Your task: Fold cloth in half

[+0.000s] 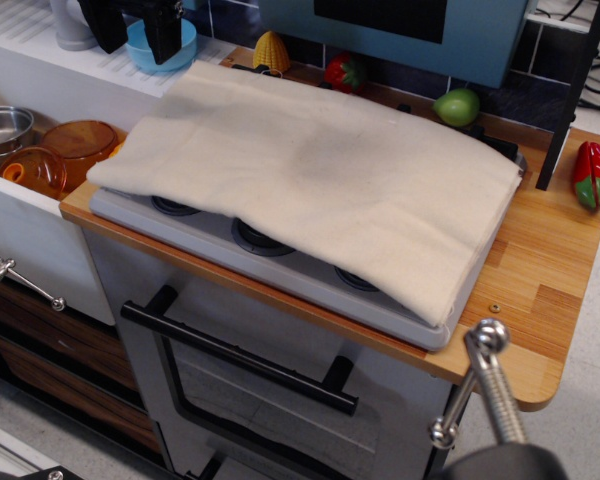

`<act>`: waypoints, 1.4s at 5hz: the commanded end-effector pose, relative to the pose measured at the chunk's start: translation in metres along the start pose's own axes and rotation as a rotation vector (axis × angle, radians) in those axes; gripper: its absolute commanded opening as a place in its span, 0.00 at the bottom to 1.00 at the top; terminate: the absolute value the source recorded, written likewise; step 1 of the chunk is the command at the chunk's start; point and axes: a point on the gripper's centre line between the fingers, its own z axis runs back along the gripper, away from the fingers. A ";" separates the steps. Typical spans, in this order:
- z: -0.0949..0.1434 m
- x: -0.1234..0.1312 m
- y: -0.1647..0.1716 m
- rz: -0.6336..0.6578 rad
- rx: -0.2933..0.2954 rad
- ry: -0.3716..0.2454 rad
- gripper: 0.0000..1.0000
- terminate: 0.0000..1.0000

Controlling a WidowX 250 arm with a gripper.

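The cream cloth (pixel 310 180) lies spread over the grey toy stovetop (pixel 280 265) and covers most of it; only the front strip with the burners shows. A faint grey smudge marks its middle. Its near edge looks thick, as if layered. My black gripper (pixel 138 35) is at the top left, behind the cloth's far left corner and above a blue bowl (pixel 175 52). Its two fingers (pixel 164 38) stand apart with nothing between them. It does not touch the cloth.
Along the back stand a toy corn (pixel 271 52), a red toy fruit (pixel 346 72) and a green fruit (pixel 457 106). A red pepper (pixel 594 175) lies at the right. The sink at the left holds orange bowls (pixel 75 140) and a metal pot (pixel 2 130). A metal clamp (pixel 485 385) stands in front.
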 end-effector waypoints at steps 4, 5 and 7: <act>-0.022 0.000 0.014 0.017 -0.032 -0.026 1.00 0.00; -0.041 -0.004 0.010 0.019 -0.080 -0.015 1.00 0.00; -0.071 -0.006 0.000 0.025 -0.117 -0.031 1.00 0.00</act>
